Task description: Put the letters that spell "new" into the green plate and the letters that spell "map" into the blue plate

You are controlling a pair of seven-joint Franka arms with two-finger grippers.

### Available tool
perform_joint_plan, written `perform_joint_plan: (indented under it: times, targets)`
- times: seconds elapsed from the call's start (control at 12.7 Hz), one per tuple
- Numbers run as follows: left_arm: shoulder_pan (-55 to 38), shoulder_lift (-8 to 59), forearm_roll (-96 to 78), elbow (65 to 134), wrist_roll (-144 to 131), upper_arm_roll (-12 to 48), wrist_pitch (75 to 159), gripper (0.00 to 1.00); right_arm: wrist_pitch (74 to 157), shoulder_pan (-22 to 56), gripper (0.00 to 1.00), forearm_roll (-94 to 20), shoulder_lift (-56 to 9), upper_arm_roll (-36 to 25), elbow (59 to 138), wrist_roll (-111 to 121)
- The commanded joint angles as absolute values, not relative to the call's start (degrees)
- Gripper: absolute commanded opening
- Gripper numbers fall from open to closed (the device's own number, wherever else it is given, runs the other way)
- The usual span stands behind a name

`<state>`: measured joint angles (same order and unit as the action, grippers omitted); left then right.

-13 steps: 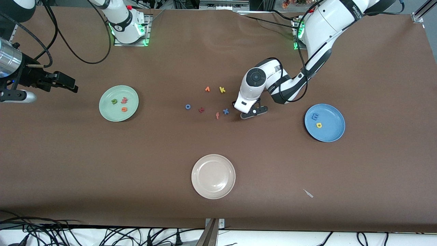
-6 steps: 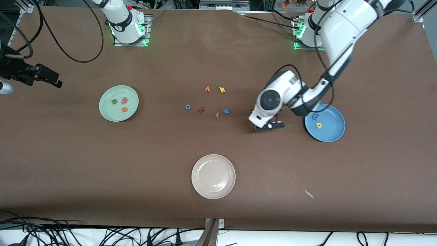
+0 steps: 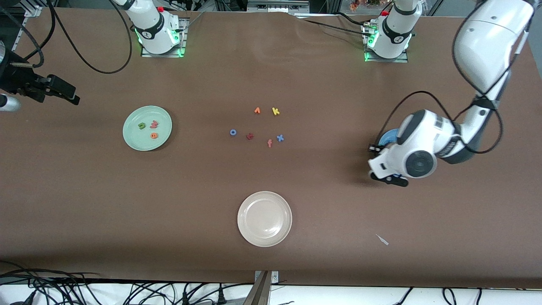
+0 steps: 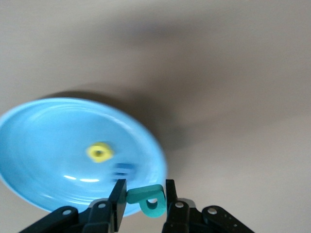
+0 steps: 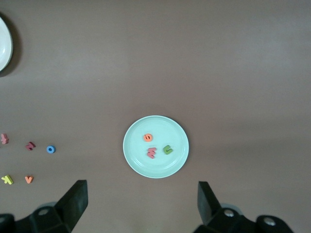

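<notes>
Three letters already lie in the green plate [image 3: 147, 128] at the right arm's end of the table: the olive "n" [image 3: 141, 125], the pink "w" [image 3: 153, 123] and the orange "e" [image 3: 154, 135]. I see the same three in the right wrist view, inside that plate's rim.

My left gripper [image 4: 144, 196] hangs over the edge of the blue plate [image 4: 39, 141], its fingers pinched narrow on the teal "p" [image 4: 148, 199]. In the left wrist view the yellow "a" [image 4: 99, 153] and the blue "m" [image 4: 123, 170] lie inside the blue plate, close to each other. From the front camera the left arm's wrist covers most of that plate, and I see only a sliver of its blue rim.

My right gripper [image 5: 141, 204] waits high up at the right arm's end of the table, near the green plate, its fingers spread wide and holding nothing.

Near the middle of the table I see the leftover letters: the orange wedge [image 3: 257, 110], the yellow "k" [image 3: 275, 111], the blue "o" [image 3: 233, 132], a dark red letter [image 3: 250, 136], the pink "f" [image 3: 269, 143] and the blue "x" [image 3: 280, 137]. A cream-white plate [image 3: 264, 218] sits nearer to the front camera than these.
</notes>
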<state>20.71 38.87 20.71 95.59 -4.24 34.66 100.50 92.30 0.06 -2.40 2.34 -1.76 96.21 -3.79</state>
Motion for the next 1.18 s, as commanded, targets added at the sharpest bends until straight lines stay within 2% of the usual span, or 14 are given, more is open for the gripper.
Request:
perform_joint_plan:
  times: [0.0,0.08,0.16,0.32,0.63,1.11]
  targets:
    - [21.53,40.16,23.19,95.27,6.38,32.53,100.45,0.36,93.87,-0.61,1.0,-2.99,5.19,-1.23,99.15,-2.12]
    - [21.53,40.6,23.38,95.19,7.89,31.91,100.63,0.79,93.78,-0.79,1.0,-3.08,5.01,-1.23,98.97,-1.15]
    - [21.53,40.26,23.29,95.19,8.08,31.64,100.46,1.0,93.34,-1.23,1.0,-3.08,5.01,-1.23,98.96,-0.45]
    - [21.71,39.82,22.94,92.3,7.82,31.64,97.67,1.0,93.34,-1.41,1.0,-3.08,5.01,-1.23,98.88,1.22]
    - [22.23,39.81,22.41,82.2,7.91,31.73,85.98,1.0,93.34,-1.32,1.0,-2.81,4.05,-1.58,98.53,1.93]
    - [25.57,34.64,19.44,80.51,6.94,31.47,84.81,1.0,93.16,-1.23,1.0,-2.72,3.78,-1.49,98.35,2.02]
